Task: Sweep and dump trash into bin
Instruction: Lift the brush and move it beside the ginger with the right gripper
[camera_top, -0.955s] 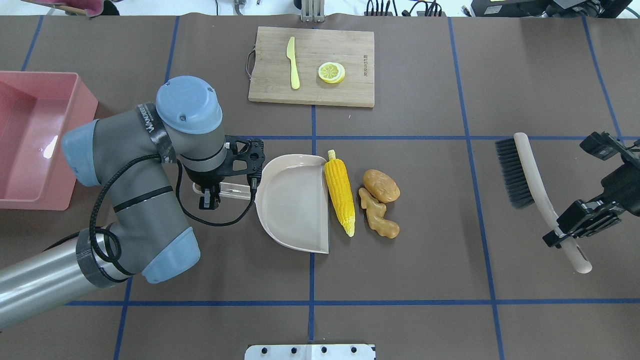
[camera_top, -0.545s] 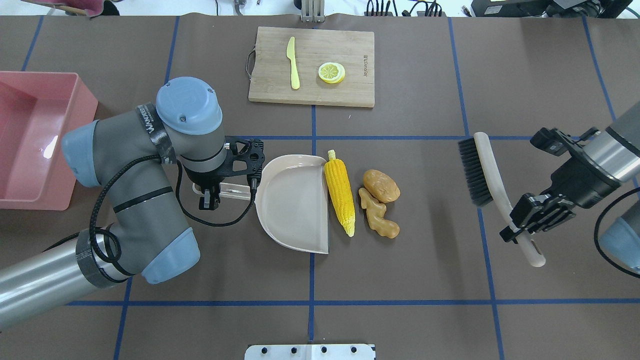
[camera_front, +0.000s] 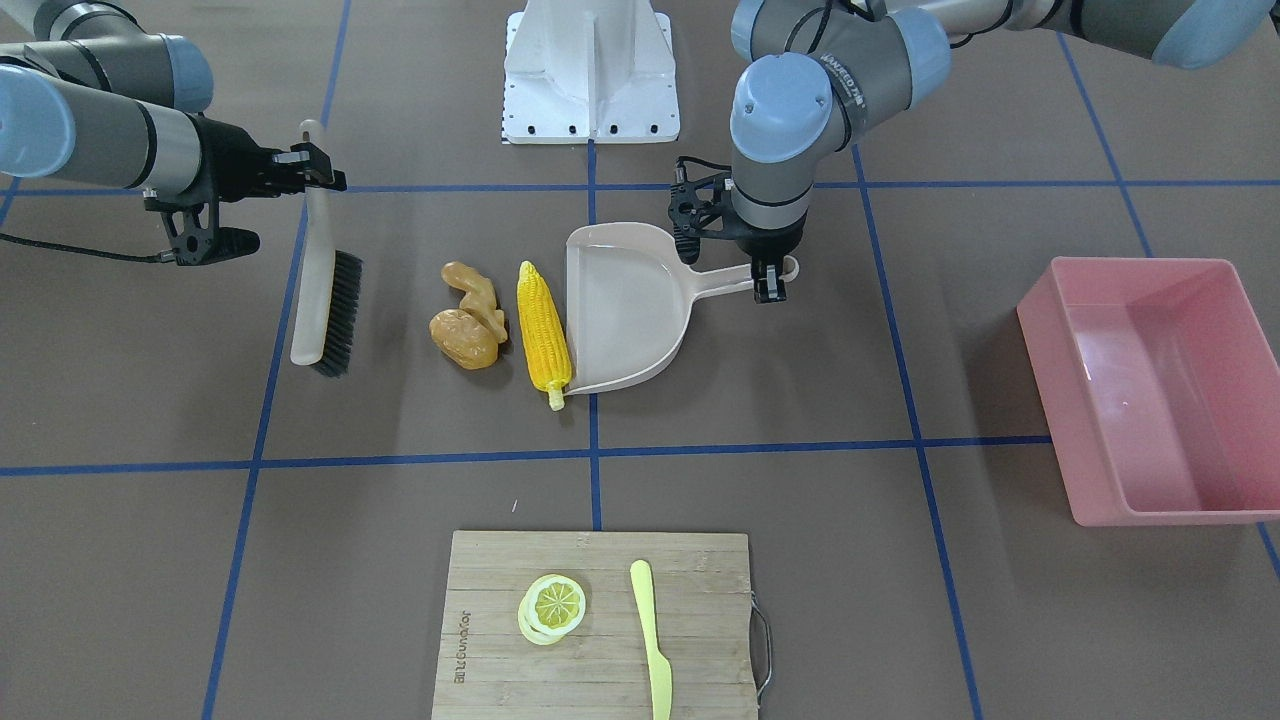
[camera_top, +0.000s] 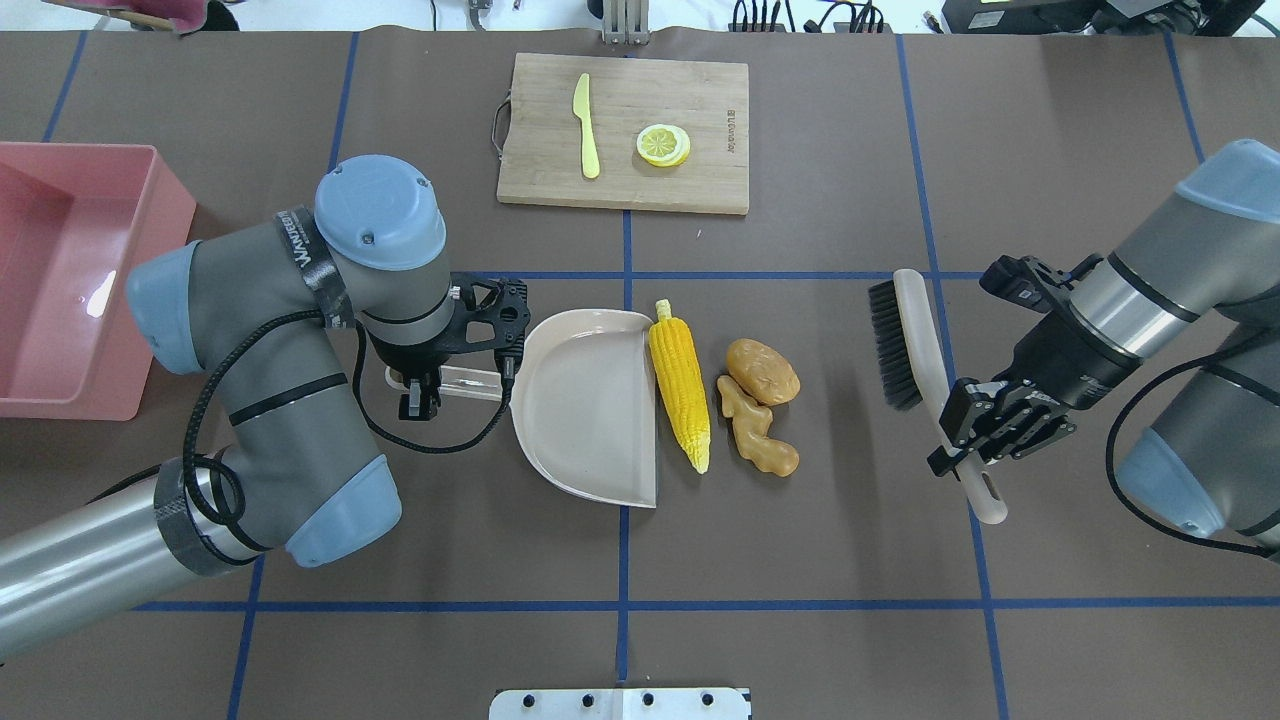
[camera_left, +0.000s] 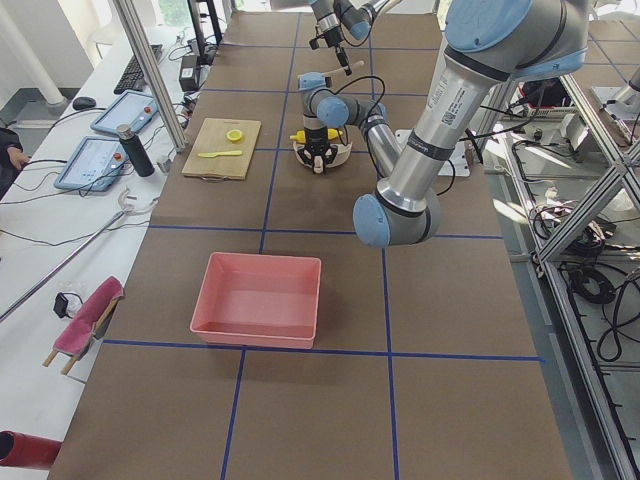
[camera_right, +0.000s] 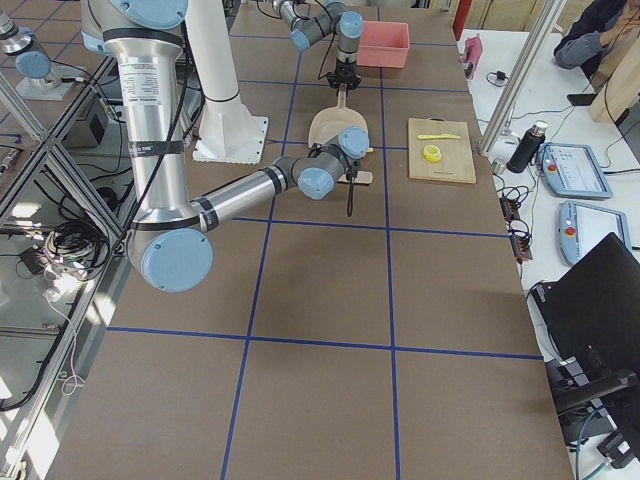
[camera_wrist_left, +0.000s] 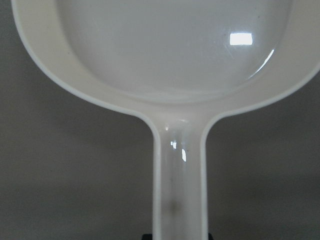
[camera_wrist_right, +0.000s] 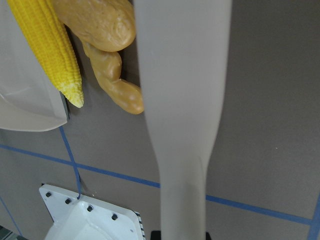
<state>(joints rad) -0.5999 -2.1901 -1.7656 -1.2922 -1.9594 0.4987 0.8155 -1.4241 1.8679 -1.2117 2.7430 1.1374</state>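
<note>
The trash lies mid-table: a yellow corn cob (camera_top: 680, 385) against the open lip of the beige dustpan (camera_top: 585, 405), with a tan potato (camera_top: 763, 371) and a knobbly ginger piece (camera_top: 757, 432) just right of it. My left gripper (camera_top: 425, 382) is shut on the dustpan's handle (camera_wrist_left: 179, 190). My right gripper (camera_top: 965, 450) is shut on the handle of a brush (camera_top: 905, 345) with black bristles, which hangs right of the trash, apart from it. The pink bin (camera_top: 160, 290) stands at the table's far left and holds nothing.
A wooden cutting board (camera_top: 700, 185) at the back centre carries a yellow-green knife (camera_top: 586, 125) and a lemon slice (camera_top: 662, 145). A white mount plate (camera_top: 620, 703) sits at the near edge. Blue tape lines cross the brown table.
My right arm has carried the brush leftward, toward the potato and ginger. The left arm, dustpan and trash have not moved.
</note>
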